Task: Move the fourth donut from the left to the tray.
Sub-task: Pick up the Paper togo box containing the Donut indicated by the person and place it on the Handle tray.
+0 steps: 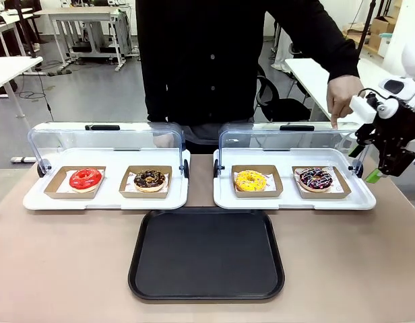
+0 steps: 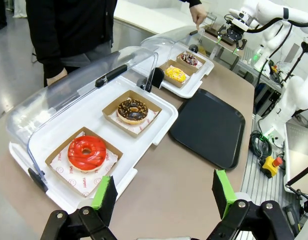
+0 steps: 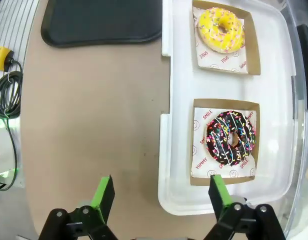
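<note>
**A:** Where is the fourth donut (image 3: pixel 231 138)?

**B:** It is in its square cardboard holder (image 3: pixel 224 103), inside a white display tray (image 3: pixel 176 150), just ahead of the right gripper (image 3: pixel 162 192). It lies off to one side, beyond the tip of one green-padded finger (image 3: pixel 217 192) rather than in the gap.

**A:** What lies in the gap, then?

**B:** Bare table (image 3: pixel 94 125) and the near rim of that display tray. The jaws stand wide apart and hold nothing.

**A:** And the black tray (image 3: pixel 101 20)?

**B:** It is farther ahead of the gripper, on the other finger's side. The yellow donut (image 3: pixel 222 30) is also farther ahead, straight beyond the fourth donut in the same display tray.

**A:** Anything close to the gripper from the front?

**B:** The clear lid (image 1: pixel 281 141) over that display tray is raised. A person's hand (image 1: pixel 342 101) is at the lid's top corner, near the gripper. I cannot tell whether the hand touches the lid.

**A:** And the left gripper (image 2: pixel 163 190)?

**B:** Its jaws are apart too, with nothing between them. A red donut (image 2: pixel 86 152) sits just ahead of one finger. The fourth donut is well apart from it, at the far end of the row.
</note>
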`<state>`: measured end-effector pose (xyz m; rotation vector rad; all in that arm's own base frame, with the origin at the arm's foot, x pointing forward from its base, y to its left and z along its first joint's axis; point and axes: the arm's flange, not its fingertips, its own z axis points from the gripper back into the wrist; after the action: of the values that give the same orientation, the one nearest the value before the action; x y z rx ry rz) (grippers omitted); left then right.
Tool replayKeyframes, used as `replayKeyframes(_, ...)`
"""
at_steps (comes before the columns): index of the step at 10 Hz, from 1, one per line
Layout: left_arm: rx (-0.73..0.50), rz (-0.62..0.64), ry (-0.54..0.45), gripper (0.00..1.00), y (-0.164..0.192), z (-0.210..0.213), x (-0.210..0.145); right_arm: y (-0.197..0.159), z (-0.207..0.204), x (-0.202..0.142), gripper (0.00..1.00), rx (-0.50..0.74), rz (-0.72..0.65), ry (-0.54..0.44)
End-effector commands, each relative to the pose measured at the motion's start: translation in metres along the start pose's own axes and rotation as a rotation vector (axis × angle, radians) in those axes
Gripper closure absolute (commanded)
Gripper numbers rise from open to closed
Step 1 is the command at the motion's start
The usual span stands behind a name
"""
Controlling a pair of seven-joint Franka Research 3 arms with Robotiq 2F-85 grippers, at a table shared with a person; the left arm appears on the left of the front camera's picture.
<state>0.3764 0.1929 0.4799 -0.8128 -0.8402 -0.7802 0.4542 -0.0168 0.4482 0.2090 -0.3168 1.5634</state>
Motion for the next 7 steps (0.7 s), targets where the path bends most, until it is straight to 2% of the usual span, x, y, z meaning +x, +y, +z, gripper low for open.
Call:
replayKeyframes(1, -0.004, -0.023, -0.033, 0.00, 0.001, 0.001, 0.003, 0.000, 0.007, 0.002, 0.00, 0.010, -0.013, -0.004)
replayKeyframes(2, -0.004, -0.023, -0.033, 0.00, 0.001, 0.001, 0.003, 0.000, 0.000, 0.000, 0.00, 0.000, 0.000, 0.000)
replayKeyframes(4, -0.004, -0.023, -0.033, 0.00, 0.001, 0.001, 0.003, -0.028, -0.042, -0.017, 0.00, -0.020, 0.003, 0.085)
replayKeyframes(7, -0.004, -0.023, -0.033, 0.00, 0.001, 0.001, 0.003, -0.030, -0.077, -0.028, 0.00, -0.106, 0.013, 0.138)
